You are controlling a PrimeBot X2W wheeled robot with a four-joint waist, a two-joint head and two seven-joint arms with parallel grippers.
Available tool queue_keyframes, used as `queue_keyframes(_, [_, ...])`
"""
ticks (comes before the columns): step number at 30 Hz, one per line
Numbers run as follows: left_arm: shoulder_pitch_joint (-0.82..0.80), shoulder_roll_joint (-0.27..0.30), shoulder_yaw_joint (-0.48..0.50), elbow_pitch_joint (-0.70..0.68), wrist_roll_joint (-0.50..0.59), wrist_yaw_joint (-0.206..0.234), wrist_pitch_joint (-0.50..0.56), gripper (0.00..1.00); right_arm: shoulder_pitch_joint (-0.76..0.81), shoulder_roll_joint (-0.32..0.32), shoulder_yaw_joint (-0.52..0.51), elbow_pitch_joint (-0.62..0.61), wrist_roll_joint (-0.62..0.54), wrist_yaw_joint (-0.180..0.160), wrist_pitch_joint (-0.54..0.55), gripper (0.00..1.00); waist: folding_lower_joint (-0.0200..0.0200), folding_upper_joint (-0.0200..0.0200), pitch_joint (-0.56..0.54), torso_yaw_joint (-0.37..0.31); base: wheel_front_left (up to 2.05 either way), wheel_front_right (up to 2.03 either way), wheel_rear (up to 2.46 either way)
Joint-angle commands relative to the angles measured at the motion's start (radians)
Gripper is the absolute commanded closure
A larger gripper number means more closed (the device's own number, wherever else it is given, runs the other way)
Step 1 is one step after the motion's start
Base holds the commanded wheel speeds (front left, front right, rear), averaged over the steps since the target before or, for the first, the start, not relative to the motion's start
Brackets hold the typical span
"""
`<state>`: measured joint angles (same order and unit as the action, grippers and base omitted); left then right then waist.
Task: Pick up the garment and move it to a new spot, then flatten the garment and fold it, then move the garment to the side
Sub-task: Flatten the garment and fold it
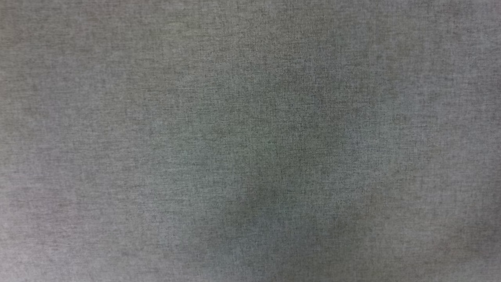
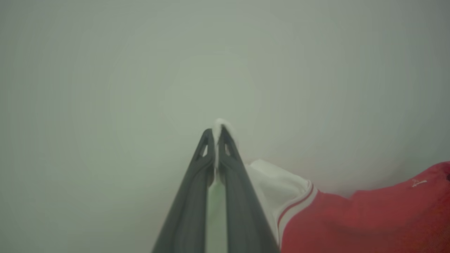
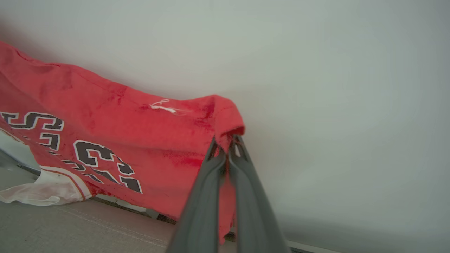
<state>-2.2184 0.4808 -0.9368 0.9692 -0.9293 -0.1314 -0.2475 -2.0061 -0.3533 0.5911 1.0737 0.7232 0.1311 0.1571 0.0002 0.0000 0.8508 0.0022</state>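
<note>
The red jersey (image 3: 116,140) hangs aloft between the left gripper (image 2: 215,137), closed on its white sleeve (image 2: 277,186) edge, and the right gripper (image 3: 227,144), closed on red cloth; either shallow pinch may slip, dropping a corner.

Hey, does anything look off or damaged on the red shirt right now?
One small thing: a loose white thread sticks out of the garment near the corner pinched by the right gripper, like a pulled stitch. No tear is visible.
</note>
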Motion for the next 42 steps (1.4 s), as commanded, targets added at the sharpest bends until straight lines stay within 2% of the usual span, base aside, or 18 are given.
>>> queue_keyframes(1, [0.067,0.002,-0.005,-0.021,-0.025,0.002,-0.013,1.00,0.060,-0.014,0.012,-0.013,0.022,-0.001,-0.022,1.00,-0.0002,0.0000,-0.008,0.003,0.00,0.00,0.00])
queue_keyframes(5, [0.196,0.033,-0.004,-0.097,-0.053,0.002,-0.018,1.00,0.158,-0.023,0.027,-0.028,0.066,-0.001,-0.052,1.00,-0.0002,0.0000,-0.031,0.005,0.00,0.00,0.00])
queue_keyframes(7, [0.268,0.046,0.055,-0.155,-0.073,0.002,-0.019,1.00,0.208,-0.025,0.035,-0.043,0.092,-0.001,-0.069,1.00,-0.0002,0.0000,-0.048,0.008,0.00,0.00,0.00])
queue_keyframes(11, [0.428,0.045,0.113,-0.228,-0.050,0.001,-0.018,1.00,0.300,-0.037,0.059,-0.061,0.128,-0.001,-0.097,1.00,-0.0002,0.0000,-0.091,0.018,0.00,0.00,0.00])
queue_keyframes(17, [0.726,0.026,0.215,-0.343,0.007,0.001,-0.018,1.00,0.485,-0.053,0.115,-0.094,0.204,-0.001,-0.130,1.00,-0.0002,0.0000,-0.220,0.025,0.00,0.00,0.00])
queue_keyframes(26, [1.148,0.004,0.366,-0.423,0.045,0.001,-0.017,1.00,0.731,-0.096,0.240,-0.148,0.285,-0.001,-0.138,1.00,-0.0002,0.0000,-0.410,0.015,0.00,0.00,0.00])
queue_keyframes(33, [1.412,-0.015,0.467,-0.468,0.051,0.001,-0.017,1.00,0.888,-0.110,0.321,-0.195,0.369,-0.001,-0.148,1.00,-0.0002,0.0000,-0.536,0.003,0.00,0.00,0.00])
queue_keyframes(42, [1.691,-0.057,0.566,-0.541,0.059,0.001,-0.018,1.00,1.041,-0.152,0.445,-0.261,0.451,-0.001,-0.146,1.00,-0.0002,0.0000,-0.646,-0.010,0.00,0.00,0.00])
